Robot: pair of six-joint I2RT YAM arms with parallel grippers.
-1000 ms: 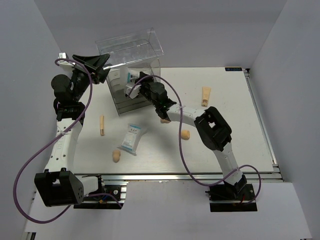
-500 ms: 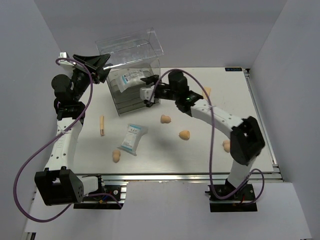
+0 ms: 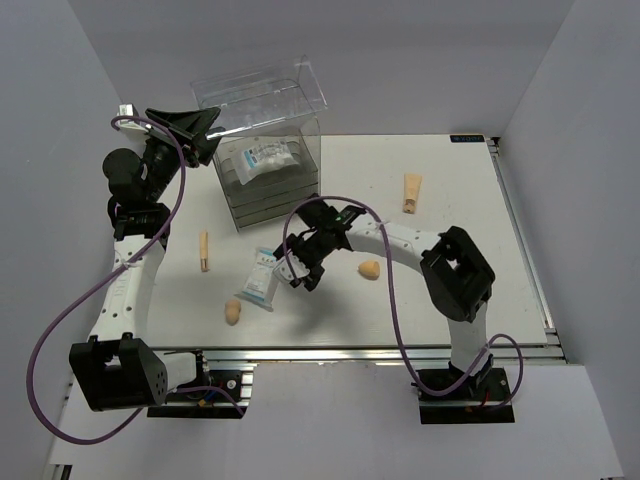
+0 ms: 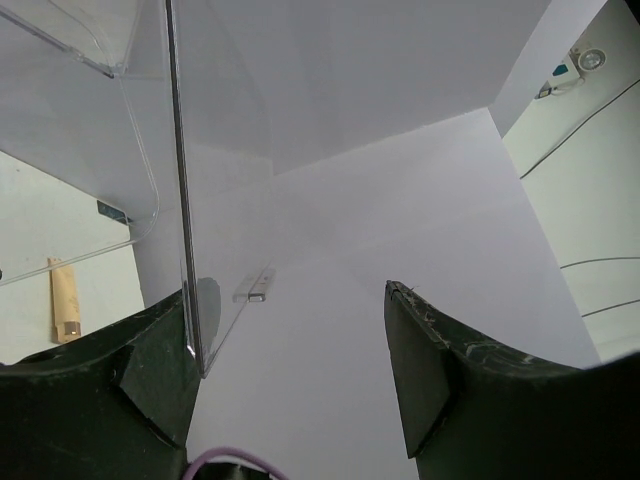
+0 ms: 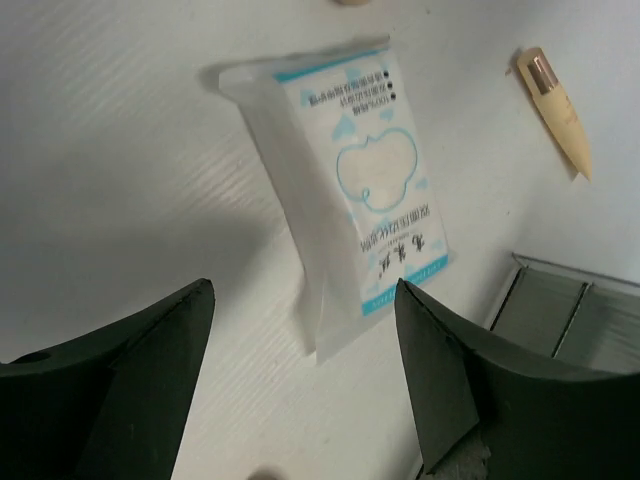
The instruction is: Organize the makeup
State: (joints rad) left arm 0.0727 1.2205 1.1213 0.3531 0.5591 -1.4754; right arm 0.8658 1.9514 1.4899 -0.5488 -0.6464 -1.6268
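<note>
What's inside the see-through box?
One white-and-blue packet lies inside the box, near the top. Whether anything sits in the lower drawers cannot be told.

Clear plastic drawer box (image 3: 268, 190) stands at far left of the white counter (image 3: 450, 210). Several shallow drawers stacked in its lower part; the top section is open, with a clear tray-like piece sitting above and tilted back. Box walls see-through. Metal rail (image 3: 380, 354) runs along the counter's near edge, another rail (image 3: 524, 240) along the right edge. Small dark label (image 3: 467, 138) at far right corner. Pale grey walls (image 3: 590, 120) on three sides.
</note>
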